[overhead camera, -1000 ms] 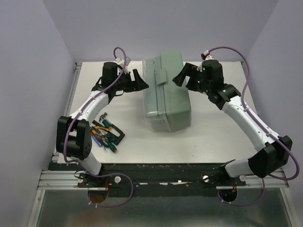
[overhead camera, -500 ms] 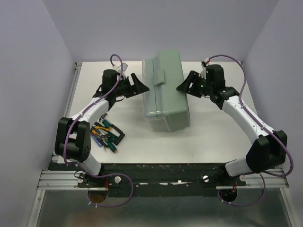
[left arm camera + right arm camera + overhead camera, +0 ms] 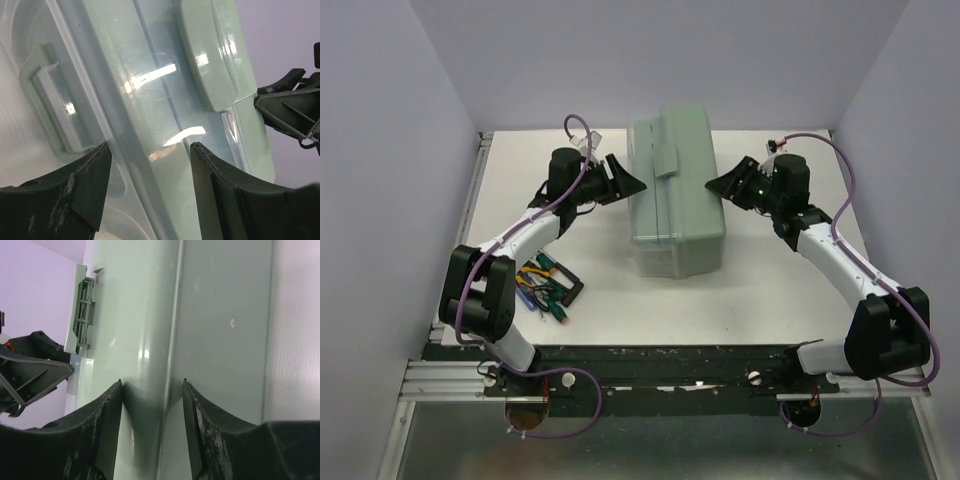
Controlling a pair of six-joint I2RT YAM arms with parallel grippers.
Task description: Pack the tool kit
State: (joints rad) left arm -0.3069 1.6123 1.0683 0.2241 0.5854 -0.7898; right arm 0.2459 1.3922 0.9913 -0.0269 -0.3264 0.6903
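The closed sage-green toolbox (image 3: 675, 195) is set in the middle of the table (image 3: 770, 290), its long axis running away from the arm bases. Its long sides are flanked by the left gripper (image 3: 630, 181) and right gripper (image 3: 720, 184), both partly closed on the toolbox's edges, each equally near

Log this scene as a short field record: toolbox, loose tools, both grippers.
toolbox: pale sage-green rectangular plastic toolbox, lid shut
loose tools: small pile of green- and yellow-handled hand tools, lying outside the toolbox, to its near left
left: left gripper, jaws closed on an edge, at the toolbox's left side
right: right gripper, jaws closed on an edge, at its right side
contact with toolbox: both grippers
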